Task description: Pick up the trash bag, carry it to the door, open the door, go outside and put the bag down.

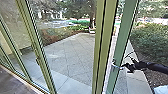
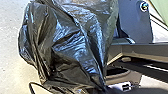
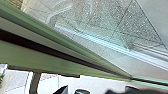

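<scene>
Right gripper (image 1: 125,67), extended from the robot's right on its dark arm (image 1: 155,67), is placed just beside the door frame (image 1: 122,45), its tips directed inward toward the door handle (image 1: 116,67). Whether this gripper is wide or narrow cannot be told; contact with the handle is likewise not established. The handle is located on the inner side of the gripper, at about the same level in the head view, and the right arm is by far the nearer of the two.

The visible pale part of the handle is directed sideways across the frame, toward the gripper. The long axis of the frame, by contrast, is upright, leaning slightly in the head view, and is thus crossed by the line of the arm. In the right wrist view the frame is seen as a long straight green band beside a glass pane (image 3: 100,45). The coming push or pull is judged to depend on this crossing: force should be applied across the frame, not along it.

The black trash bag (image 2: 67,47) is found close to the left wrist, beside the robot's own body, its length running from a broad, creased bulk to a narrower gathered end. It is presumably being carried on that side; the state of the left gripper cannot be told.
</scene>
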### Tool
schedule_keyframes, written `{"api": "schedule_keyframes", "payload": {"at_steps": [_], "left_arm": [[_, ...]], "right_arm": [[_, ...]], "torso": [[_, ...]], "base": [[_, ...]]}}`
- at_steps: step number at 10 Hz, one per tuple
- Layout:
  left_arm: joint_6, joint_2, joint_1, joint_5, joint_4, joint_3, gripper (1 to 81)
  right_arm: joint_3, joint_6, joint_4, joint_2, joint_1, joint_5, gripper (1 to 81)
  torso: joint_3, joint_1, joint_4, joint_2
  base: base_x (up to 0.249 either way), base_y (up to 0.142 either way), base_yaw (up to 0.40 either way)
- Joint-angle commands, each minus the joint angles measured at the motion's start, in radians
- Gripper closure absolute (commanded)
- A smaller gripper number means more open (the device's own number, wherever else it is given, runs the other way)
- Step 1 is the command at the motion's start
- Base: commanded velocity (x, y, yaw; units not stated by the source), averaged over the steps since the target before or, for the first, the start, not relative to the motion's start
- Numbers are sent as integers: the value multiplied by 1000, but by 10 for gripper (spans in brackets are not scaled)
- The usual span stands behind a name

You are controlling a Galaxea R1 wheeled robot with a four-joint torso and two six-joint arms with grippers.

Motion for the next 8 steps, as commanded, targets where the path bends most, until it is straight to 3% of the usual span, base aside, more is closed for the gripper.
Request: {"api": "schedule_keyframes", "payload": {"at_steps": [1, 3, 8], "left_arm": [[1, 6, -23, 64, 5, 2, 811], [1, 6, -23, 64, 5, 2, 811], [1, 7, -20, 64, 5, 2, 811]], "right_arm": [[21, -25, -93, -71, 230, -9, 10], [35, -25, -134, -94, 259, -73, 10], [47, -23, -277, -120, 297, -111, 10]], "torso": [[0, 0, 0, 0], [0, 0, 0, 0], [0, 0, 0, 0]], "base": [[0, 0, 0], [0, 0, 0], [0, 0, 0]]}}
